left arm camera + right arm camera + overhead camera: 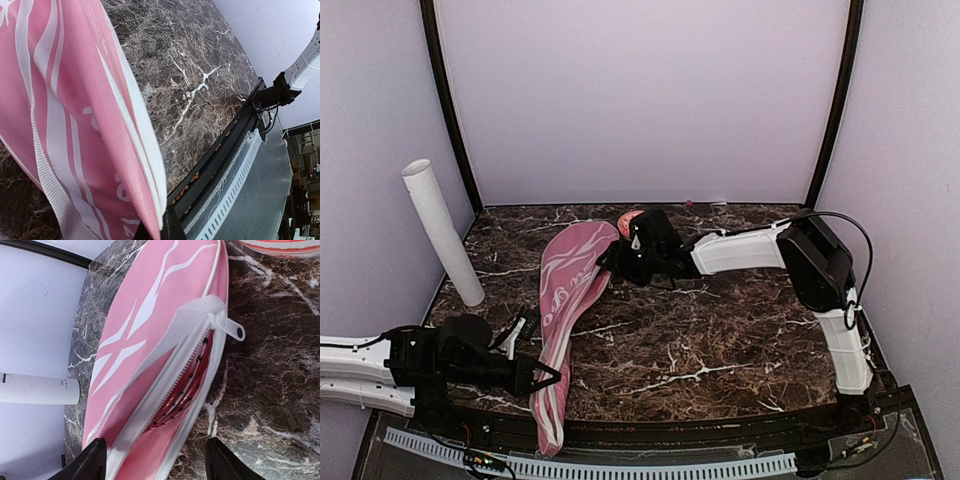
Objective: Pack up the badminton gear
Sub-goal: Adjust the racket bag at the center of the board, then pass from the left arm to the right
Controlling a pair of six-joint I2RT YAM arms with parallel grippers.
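At 7 o'clock the left end effector (542, 376) is pinched shut on the neck of the cover (563, 300), apparently to anchor it, and its arm lies low over the counter (720, 330). Toward 12 o'clock the right end effector (156, 460), fingers apart, straddles the gaping zip (170, 375). Its pull (231, 328) lies ahead, and the arm reaches across with the wrist tipped down. A racket (182, 390) shows inside.
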